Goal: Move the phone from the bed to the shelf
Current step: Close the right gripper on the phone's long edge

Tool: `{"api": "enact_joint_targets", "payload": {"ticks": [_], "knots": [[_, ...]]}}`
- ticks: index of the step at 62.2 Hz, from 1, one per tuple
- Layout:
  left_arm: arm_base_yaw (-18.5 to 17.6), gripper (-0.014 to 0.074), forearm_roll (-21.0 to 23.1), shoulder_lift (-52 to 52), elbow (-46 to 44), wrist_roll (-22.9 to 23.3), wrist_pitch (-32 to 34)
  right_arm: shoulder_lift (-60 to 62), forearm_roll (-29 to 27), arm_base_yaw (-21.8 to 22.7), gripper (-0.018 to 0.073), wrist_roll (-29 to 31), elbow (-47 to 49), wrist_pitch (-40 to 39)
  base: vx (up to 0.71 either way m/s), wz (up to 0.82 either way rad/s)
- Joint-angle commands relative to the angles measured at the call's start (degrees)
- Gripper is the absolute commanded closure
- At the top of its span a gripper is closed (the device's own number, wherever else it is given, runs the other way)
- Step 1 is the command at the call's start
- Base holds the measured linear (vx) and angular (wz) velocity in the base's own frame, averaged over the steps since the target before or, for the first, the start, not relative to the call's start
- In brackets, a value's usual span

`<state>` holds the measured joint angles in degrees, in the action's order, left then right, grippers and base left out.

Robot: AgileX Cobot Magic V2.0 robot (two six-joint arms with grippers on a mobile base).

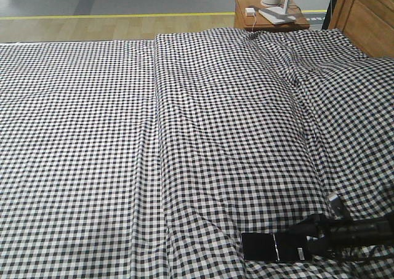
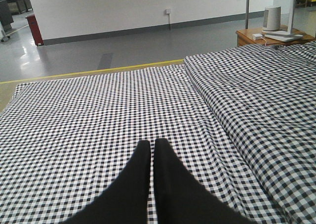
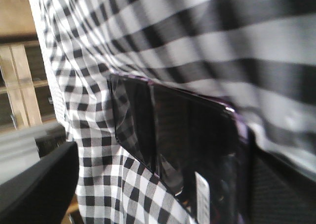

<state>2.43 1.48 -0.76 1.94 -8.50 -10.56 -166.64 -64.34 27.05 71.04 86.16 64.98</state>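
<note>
Gingham bed [image 1: 184, 137], phone [image 1: 271, 247] lying within spread right gripper [image 3: 163, 150], left gripper [image 2: 150, 147] pressed together

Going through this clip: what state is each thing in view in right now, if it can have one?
bed: covered in creased gingham, with the phone near its front edge.
phone: lying flat and unfolded, screen dark, not lifted.
right hand: open, low at the phone's end.
left hand: shut, empty, over the bed.

Creased black phone [image 1: 271, 247] flat on checked bed [image 1: 184, 137]
</note>
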Motion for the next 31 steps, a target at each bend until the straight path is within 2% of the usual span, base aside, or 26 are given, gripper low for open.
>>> {"api": "enact_joint_targets", "payload": {"ticks": [1, 9, 19, 26, 31], "knots": [[-0.20, 0.0595, 0.52, -0.77, -1.22, 0.33, 4.15, 2.37, -0.56, -3.02, -0.0038, 1.25, 0.23, 4.28, 0.00, 0.00], [-0.20, 0.0595, 0.52, -0.77, -1.22, 0.33, 4.15, 2.37, -0.56, -5.67, -0.0031, 1.25, 0.30, 4.38, 0.00, 0.00], [-0.20, 0.0595, 0.52, -0.77, -1.22, 0.33, 4.15, 2.37, -0.30, -6.30, 0.0001, 1.25, 0.98, 5.74, 0.00, 0.00], [-0.20, 0.0595, 0.52, -0.77, -1.22, 0.33, 4.15, 2.42, 0.36, -5.82, 0.0065, 1.25, 1.57, 8.18, 0.00, 0.00], [-0.20, 0.0595, 0.52, -0.77, -1.22, 0.33, 4.15, 2.49, 1.04, -5.39, 0.0148, 0.83, 1.78, 8.77, 0.00, 0.00]]}}
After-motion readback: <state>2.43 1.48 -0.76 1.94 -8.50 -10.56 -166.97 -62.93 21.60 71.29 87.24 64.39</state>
